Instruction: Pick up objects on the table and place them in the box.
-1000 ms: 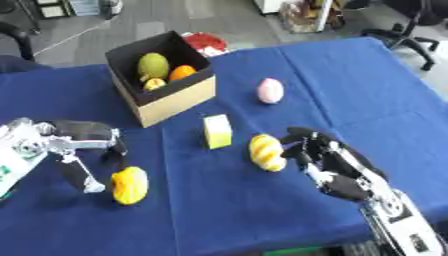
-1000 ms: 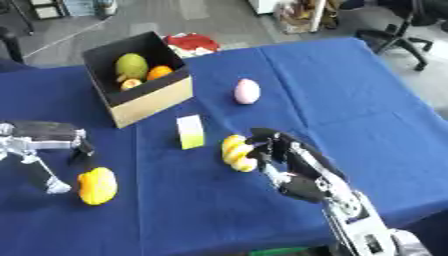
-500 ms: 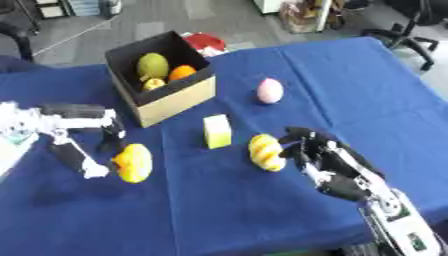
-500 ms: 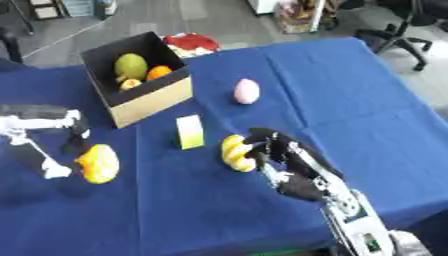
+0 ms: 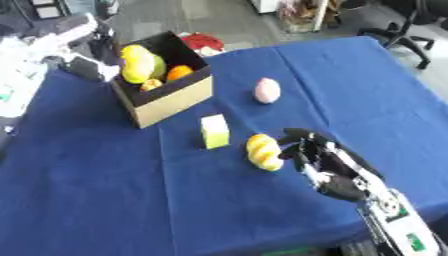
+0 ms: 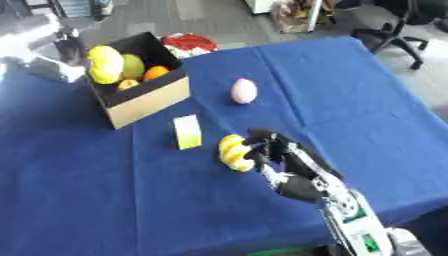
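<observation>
Covering nearly the whole view, the blue tablecloth (image 5: 105, 190) carries everything we work with. Toward its far left stands the open black-and-tan box (image 5: 166, 95), already holding a green fruit (image 6: 133, 65), an orange one (image 5: 178, 73) and a small yellowish piece in its near corner. Our left hand (image 5: 74, 55) shows as a blurred pale and dark shape at the box's far left edge, with a yellow lemon-like fruit (image 5: 134, 64) at the box's opening just beside it; we cannot tell whether its fingers grip that fruit or have let it go. Our right hand (image 5: 324, 162) hovers above the cloth at the near right, fingers loosely curled and holding nothing. Just to its left, touching or nearly touching the fingertips, lies a ridged yellow object (image 5: 263, 151). A little further left, between that object and the box, a pale yellow-green block (image 5: 213, 131) stands upright. Farther back, well apart from both hands, a pink egg-shaped object (image 5: 267, 90) lies on the cloth. Behind the box something red (image 5: 201, 42) shows at the table's far edge.
</observation>
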